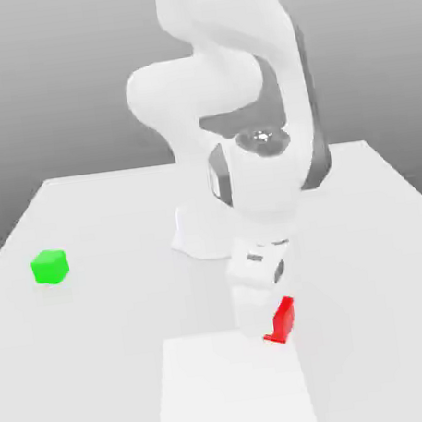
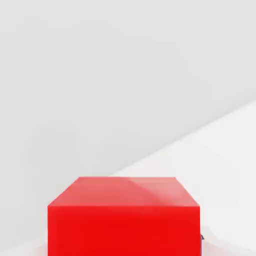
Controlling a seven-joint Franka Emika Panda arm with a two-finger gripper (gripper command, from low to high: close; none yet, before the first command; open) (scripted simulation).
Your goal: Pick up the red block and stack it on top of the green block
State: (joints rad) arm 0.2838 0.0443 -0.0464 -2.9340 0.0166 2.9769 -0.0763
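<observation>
The red block rests on the white table near the front, right of centre in the exterior view. My gripper has come straight down on it, and the white hand hides most of the cube. Seen from the hand, the red block sits very close, directly between the fingers, with the gripper shut on it. The green block stands alone far off at the exterior view's left, well apart from the arm.
The robot's white base stands behind the gripper at the table's middle. A brighter white square patch lies on the table just in front of the red block.
</observation>
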